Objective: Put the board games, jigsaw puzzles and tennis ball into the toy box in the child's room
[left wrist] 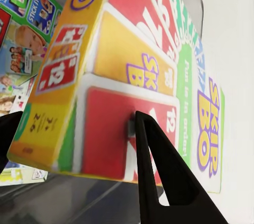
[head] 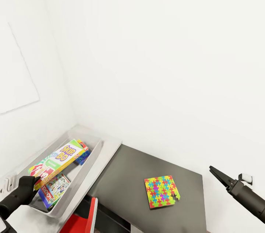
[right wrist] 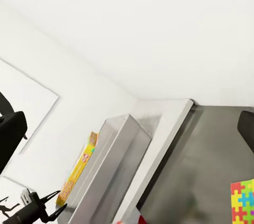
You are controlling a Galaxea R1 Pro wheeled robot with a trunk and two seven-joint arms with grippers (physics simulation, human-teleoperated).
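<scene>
Left gripper [left wrist: 79,128] clamped on Skip-Bo box [head: 55,161], tilted over toy box [head: 94,152]; puzzle [head: 162,190] at 9 o'clock of right gripper [head: 215,173], its opening unclear

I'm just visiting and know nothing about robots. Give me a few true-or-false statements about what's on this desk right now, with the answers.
1. The Skip-Bo box lies flat on the floor of the toy box. False: it is tilted, its lower end clamped in the left gripper.
2. A jigsaw puzzle lies on the dark grey part of the table. True.
3. The right gripper holds the puzzle. False: its fingers are open and empty, apart from the puzzle.
4. Another colourful game box lies in the toy box under the Skip-Bo box. True.
</scene>
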